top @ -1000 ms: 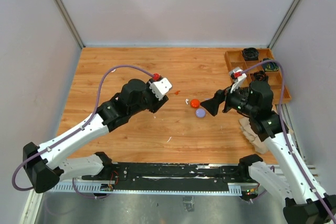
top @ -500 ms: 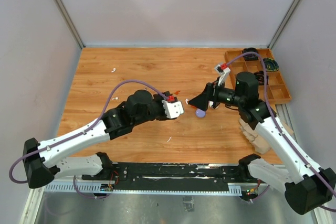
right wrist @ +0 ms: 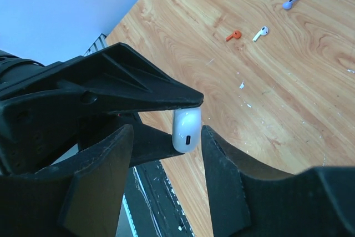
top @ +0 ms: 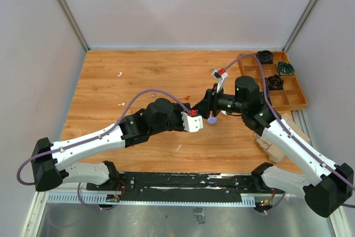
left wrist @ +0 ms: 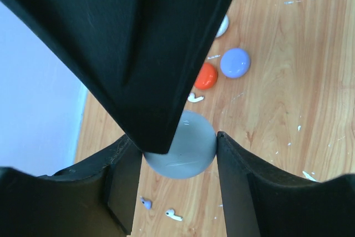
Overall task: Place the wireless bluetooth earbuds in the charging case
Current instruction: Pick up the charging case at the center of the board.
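Observation:
My left gripper (left wrist: 176,141) is shut on a white round charging case (left wrist: 186,151), held off the table at the centre. In the right wrist view that case (right wrist: 186,129) shows edge-on with its port facing the camera. My right gripper (right wrist: 166,131) stands open around it, one finger close beside it and the other well apart. Both grippers meet mid-table, left gripper (top: 201,114) and right gripper (top: 206,107). Loose earbuds lie on the wood: a white earbud (right wrist: 260,33), an orange earbud (right wrist: 233,35), a lilac earbud (right wrist: 290,3), and another white earbud (left wrist: 173,214).
A red puck (left wrist: 205,76) and a lilac puck (left wrist: 235,62) lie on the table below the grippers, the lilac puck (top: 212,119) just beside them. A wooden compartment tray (top: 242,59) sits at the back right. A crumpled beige object (top: 272,147) lies at the right edge.
The left arm has carried the case right toward the table's centre. The right arm has swung left to meet it, and its jaws have narrowed around the case.

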Controlling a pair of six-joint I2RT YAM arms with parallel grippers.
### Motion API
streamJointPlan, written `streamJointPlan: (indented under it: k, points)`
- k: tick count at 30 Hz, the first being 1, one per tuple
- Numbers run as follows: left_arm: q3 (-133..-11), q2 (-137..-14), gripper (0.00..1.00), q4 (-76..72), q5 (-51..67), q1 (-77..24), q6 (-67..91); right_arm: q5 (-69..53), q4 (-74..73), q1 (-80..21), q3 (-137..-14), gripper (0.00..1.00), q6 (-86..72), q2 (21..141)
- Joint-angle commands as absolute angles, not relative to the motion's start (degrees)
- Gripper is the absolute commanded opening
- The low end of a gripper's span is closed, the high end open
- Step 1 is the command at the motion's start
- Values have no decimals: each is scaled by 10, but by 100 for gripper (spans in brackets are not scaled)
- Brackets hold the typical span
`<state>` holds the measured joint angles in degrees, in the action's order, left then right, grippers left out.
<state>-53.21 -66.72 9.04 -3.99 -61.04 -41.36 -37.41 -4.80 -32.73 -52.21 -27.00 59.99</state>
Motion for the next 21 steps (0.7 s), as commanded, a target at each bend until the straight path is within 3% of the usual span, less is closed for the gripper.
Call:
streamJointPlan:
  k: [1, 9, 21]
  points:
    - [-555, -669, 31, 64, -42, -622, -425, -357, -25, -347, -522, 51, -273, 605]
    - [-555, -667, 32, 60, -32, -625, -423, -362, -18, -355, -512, 40, -272, 619]
    - [-547, -665, 32, 57, -34, -625, -428, -351, -30, -358, -495, 35, -258, 626]
